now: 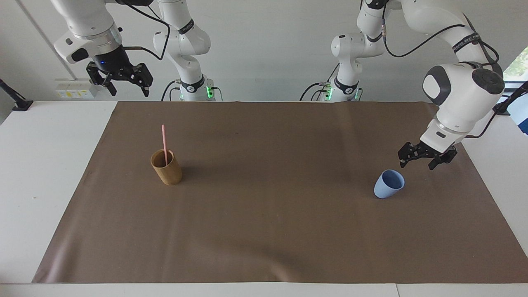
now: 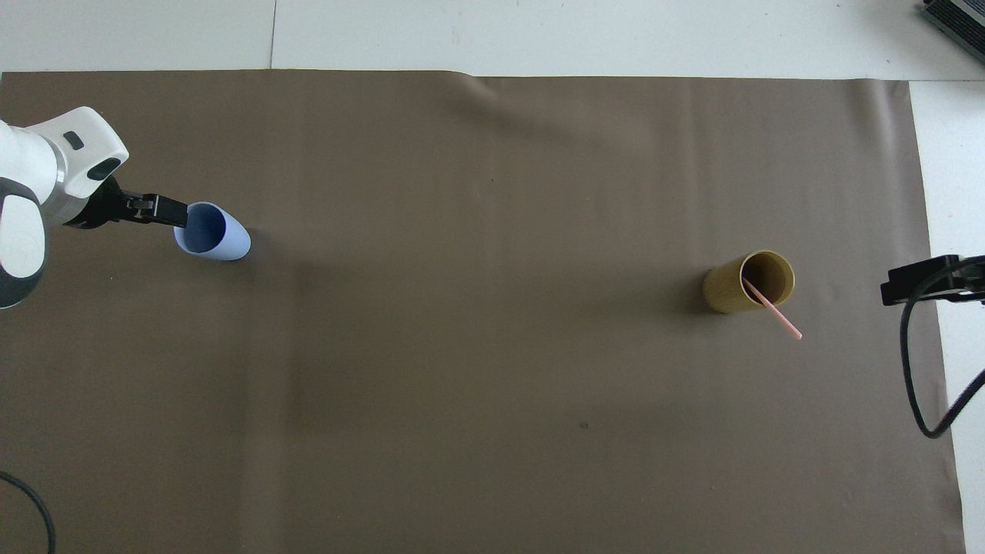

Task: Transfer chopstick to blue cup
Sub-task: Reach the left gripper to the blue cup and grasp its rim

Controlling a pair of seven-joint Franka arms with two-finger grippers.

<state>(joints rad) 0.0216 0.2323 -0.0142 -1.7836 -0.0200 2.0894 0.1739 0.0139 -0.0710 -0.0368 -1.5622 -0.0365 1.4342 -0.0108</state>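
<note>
The pink chopstick (image 1: 164, 143) (image 2: 772, 310) stands slanted in the tan bamboo cup (image 1: 167, 168) (image 2: 745, 282) toward the right arm's end of the table. The blue cup (image 1: 388, 184) (image 2: 212, 231) stands upright and empty toward the left arm's end. My left gripper (image 1: 417, 162) (image 2: 171, 211) hangs open, well above the mat, higher than the blue cup's rim, apart from it. My right gripper (image 1: 127, 86) (image 2: 894, 283) waits open, raised high above the table's edge near its base, holding nothing.
A brown mat (image 1: 268, 206) (image 2: 477, 369) covers most of the white table (image 1: 45, 165). A black cable (image 2: 919, 385) hangs from the right arm over the mat's edge. A dark object (image 2: 954, 19) lies at a table corner.
</note>
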